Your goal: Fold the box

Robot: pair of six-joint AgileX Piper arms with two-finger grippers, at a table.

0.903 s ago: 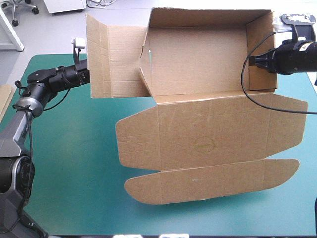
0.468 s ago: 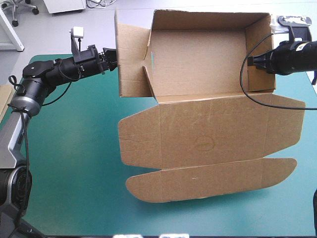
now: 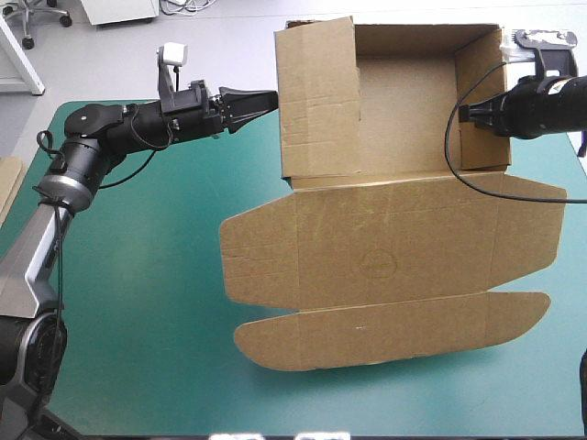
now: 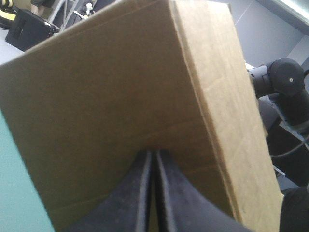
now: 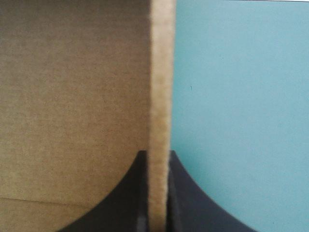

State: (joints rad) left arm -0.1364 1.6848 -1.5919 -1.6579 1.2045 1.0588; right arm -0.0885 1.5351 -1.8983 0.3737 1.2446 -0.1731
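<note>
The brown box (image 3: 385,247) lies on the teal-green cover (image 3: 138,275) with its far walls raised and its lid panels flat toward the near edge. Its left side flap (image 3: 316,101) stands up and leans inward over the tray. My left gripper (image 3: 273,95) is shut, its tips pressed against that flap's outer face. In the left wrist view the flap (image 4: 106,96) fills the picture ahead of the gripper (image 4: 153,153). My right gripper (image 3: 463,112) is shut on the box's right wall (image 3: 481,101). The board edge (image 5: 161,72) runs between the fingers of that gripper (image 5: 158,153).
An edge of more board (image 3: 7,183) shows at the table's left edge. The lid's rounded tuck flap (image 3: 394,330) reaches toward the near edge. Bare cover lies left of the box and beyond its right wall (image 5: 241,96).
My left gripper has swept to the right, swinging the left side flap from spread outward to upright and leaning over the tray. The right arm has held still.
</note>
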